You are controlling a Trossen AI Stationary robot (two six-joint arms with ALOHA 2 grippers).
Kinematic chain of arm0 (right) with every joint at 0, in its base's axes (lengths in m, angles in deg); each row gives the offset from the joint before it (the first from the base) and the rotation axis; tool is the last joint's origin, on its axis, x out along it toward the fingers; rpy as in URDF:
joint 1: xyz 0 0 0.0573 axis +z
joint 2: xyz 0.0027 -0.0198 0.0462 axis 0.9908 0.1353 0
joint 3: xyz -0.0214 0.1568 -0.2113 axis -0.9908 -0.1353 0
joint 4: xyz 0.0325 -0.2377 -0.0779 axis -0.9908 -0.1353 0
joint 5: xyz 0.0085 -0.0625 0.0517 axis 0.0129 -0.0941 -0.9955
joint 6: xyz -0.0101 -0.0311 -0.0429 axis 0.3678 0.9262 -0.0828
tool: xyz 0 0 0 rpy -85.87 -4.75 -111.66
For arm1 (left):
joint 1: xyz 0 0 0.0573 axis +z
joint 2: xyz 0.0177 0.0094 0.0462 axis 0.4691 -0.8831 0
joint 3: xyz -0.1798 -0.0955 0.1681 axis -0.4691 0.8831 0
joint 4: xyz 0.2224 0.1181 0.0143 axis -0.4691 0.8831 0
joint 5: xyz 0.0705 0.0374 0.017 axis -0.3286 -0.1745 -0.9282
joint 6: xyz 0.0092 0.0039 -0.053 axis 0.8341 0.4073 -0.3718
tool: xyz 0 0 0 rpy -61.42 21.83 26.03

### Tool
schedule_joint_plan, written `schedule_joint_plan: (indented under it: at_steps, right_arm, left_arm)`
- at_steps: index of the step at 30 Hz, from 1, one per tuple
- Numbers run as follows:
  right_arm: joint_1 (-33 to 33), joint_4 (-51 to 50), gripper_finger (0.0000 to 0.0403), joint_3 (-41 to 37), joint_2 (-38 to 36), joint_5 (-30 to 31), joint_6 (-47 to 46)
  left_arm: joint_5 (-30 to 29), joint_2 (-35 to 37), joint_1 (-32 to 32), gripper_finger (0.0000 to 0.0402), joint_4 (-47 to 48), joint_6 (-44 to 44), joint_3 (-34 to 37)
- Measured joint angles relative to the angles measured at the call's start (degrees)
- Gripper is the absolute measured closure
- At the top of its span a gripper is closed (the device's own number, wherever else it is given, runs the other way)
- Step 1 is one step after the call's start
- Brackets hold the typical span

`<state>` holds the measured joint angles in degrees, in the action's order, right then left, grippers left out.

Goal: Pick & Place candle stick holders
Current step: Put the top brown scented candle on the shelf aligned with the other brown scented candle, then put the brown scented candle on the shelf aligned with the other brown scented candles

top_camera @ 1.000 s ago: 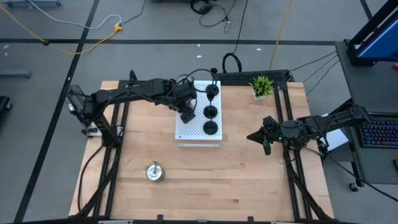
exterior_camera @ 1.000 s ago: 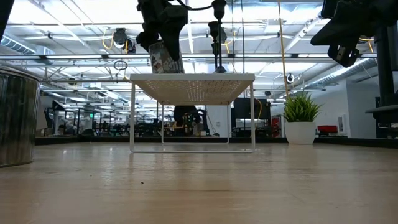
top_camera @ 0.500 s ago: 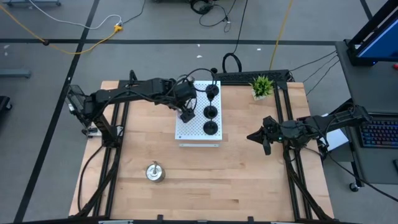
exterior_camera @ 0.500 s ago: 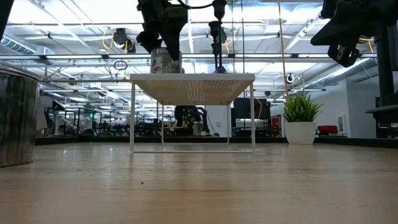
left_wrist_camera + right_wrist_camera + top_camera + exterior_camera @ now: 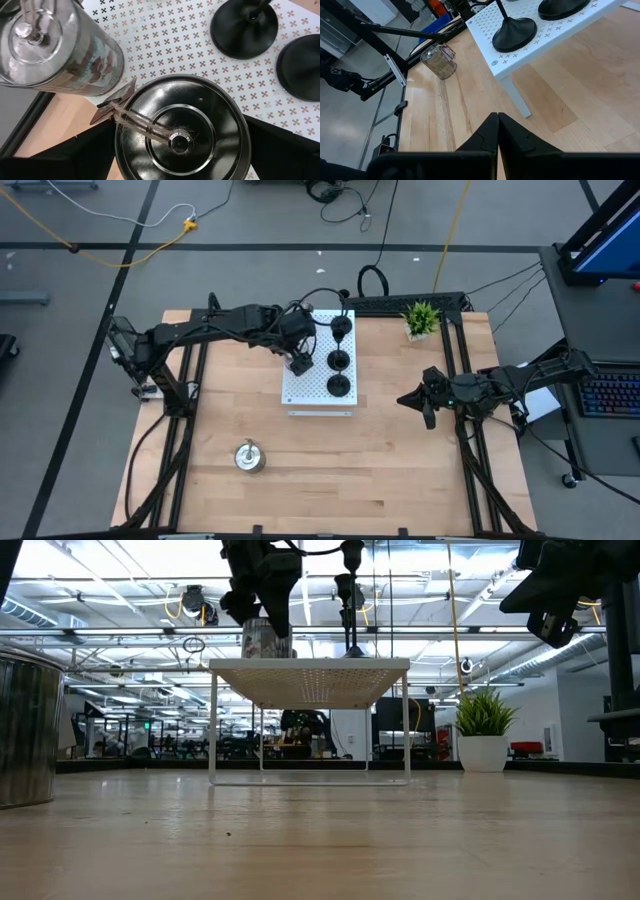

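High view: left gripper [image 5: 298,362] open over silver holder [image 5: 297,365] on white board [image 5: 318,380], upper centre; three black holders [image 5: 339,361] standing alongside. Another silver holder [image 5: 248,456] sitting on bench [image 5: 390,470], lower left. Right gripper [image 5: 412,399] hovering mid-right, fingers pressed together, empty.

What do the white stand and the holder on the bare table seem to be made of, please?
The white stand looks like painted sheet metal: matte, punched with small cross-shaped holes, on thin wire legs. The lone holder looks like polished metal, silver and reflective, though plated plastic cannot be ruled out.
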<state>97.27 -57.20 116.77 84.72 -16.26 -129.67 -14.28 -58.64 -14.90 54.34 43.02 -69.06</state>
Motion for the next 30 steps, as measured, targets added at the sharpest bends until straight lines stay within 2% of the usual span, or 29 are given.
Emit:
schedule_joint_plan:
  at_steps: [8, 17, 24, 30]
  right_arm:
    - [0.0, 0.0, 0.0403, 0.0, 0.0, -1.4, -0.1]
    - [0.0, 0.0, 0.0403, 0.0, 0.0, -1.4, 0.0]
    - [0.0, 0.0, 0.0403, 0.0, 0.0, -1.4, 0.2]
    - [0.0, 0.0, 0.0403, 0.0, 0.0, -1.4, 0.5]
  left_arm:
    - [0.2, 0.0, 0.6, 0.0011, 0.5, 2.3, -3.8]
    - [0.3, 0.0, 0.6, 0.0011, 2.5, 5.4, -11.7]
    - [-1.0, 0.0, 0.6, 0.0011, 12.6, 4.7, -20.6]
    - [-0.5, 0.0, -1.2, 0.0011, 24.5, -0.4, -24.0]
